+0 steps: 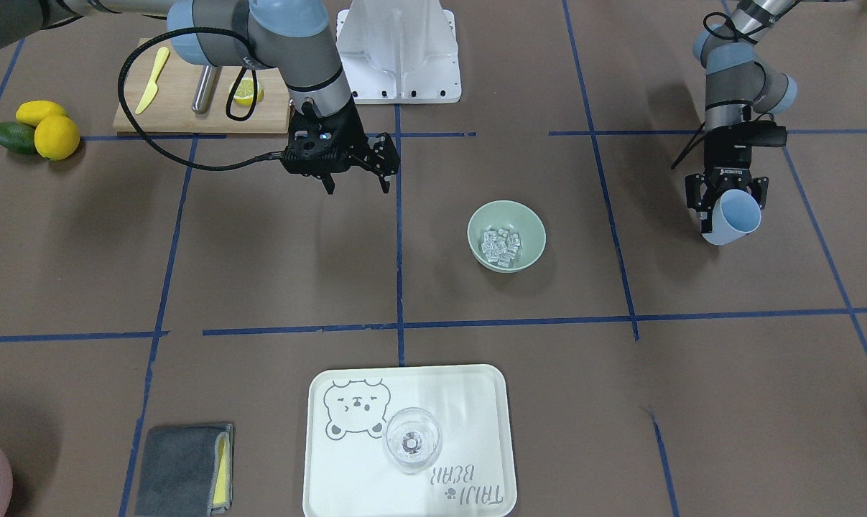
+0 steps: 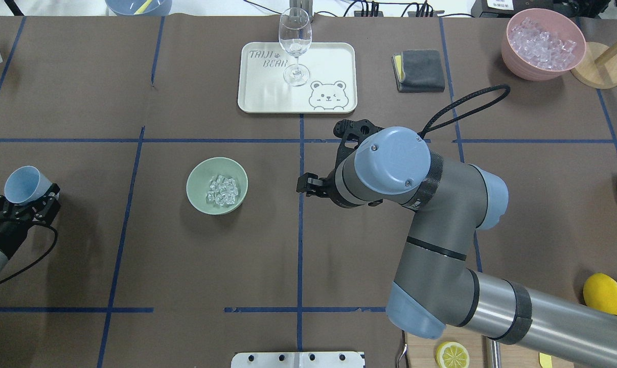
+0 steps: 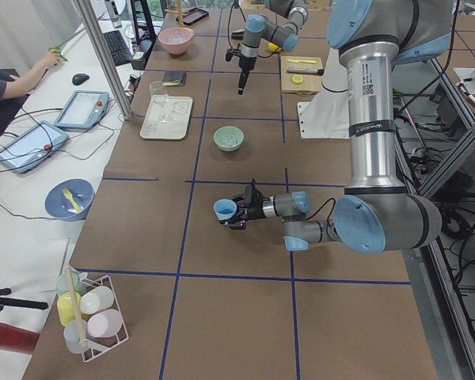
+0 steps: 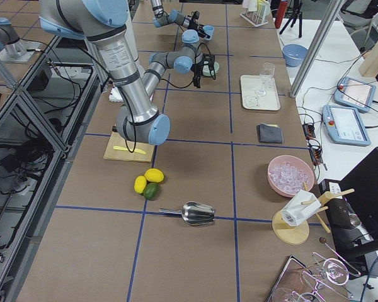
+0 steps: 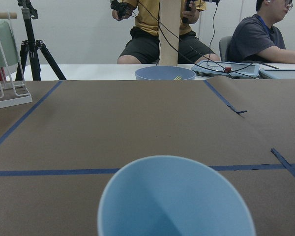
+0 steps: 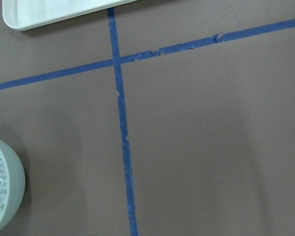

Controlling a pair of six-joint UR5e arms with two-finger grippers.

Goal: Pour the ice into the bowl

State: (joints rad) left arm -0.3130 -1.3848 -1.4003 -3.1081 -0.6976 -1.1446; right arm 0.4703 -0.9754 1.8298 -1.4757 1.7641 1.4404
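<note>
Blue cup point(image 5: 177, 196); glossy ice point(image 1: 500, 243), matte rnd bowl point(image 1: 528, 218)

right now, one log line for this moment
ice: in bowl | left jaws: shut on cup, clear of bowl | right jaws: open, empty

Sage-green bowl point(image 1: 528, 215), clear ice point(image 1: 500, 244), light blue cup point(image 1: 736, 217), blue-taped brown table point(image 1: 261, 273)
</note>
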